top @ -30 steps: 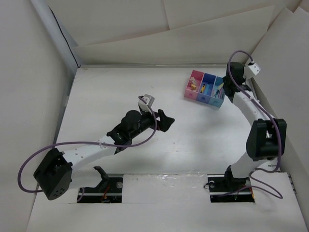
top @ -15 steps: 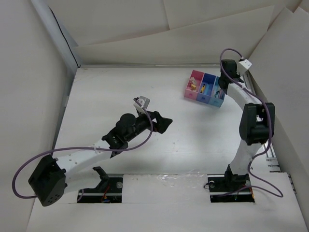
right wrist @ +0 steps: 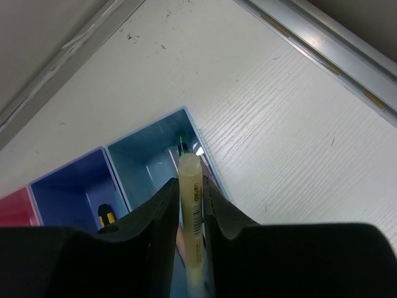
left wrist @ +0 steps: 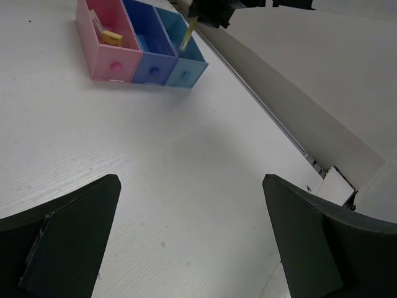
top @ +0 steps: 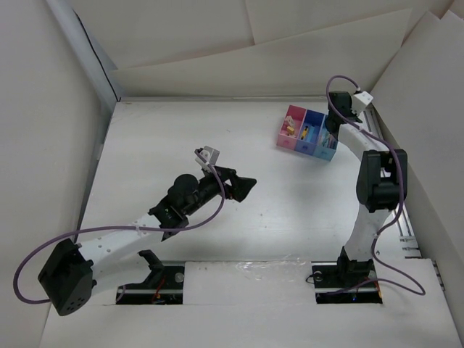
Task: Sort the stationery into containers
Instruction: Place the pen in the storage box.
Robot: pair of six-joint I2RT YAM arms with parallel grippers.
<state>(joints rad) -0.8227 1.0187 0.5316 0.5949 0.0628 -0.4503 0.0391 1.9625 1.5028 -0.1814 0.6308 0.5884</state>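
Out on the white table (top: 181,130), the left gripper (left wrist: 191,198) hangs over bare surface, jaws spread wide with nothing in them. Toward the far right corner sit the containers (top: 308,134). The right gripper (right wrist: 190,186) is poised above the light-blue bin (right wrist: 146,164), pinching a yellow pen (right wrist: 188,167) whose free end points down at it. The pen looks light, stiff and smooth, so I'd guess it could slip; a mid-shaft pinch seems safest.
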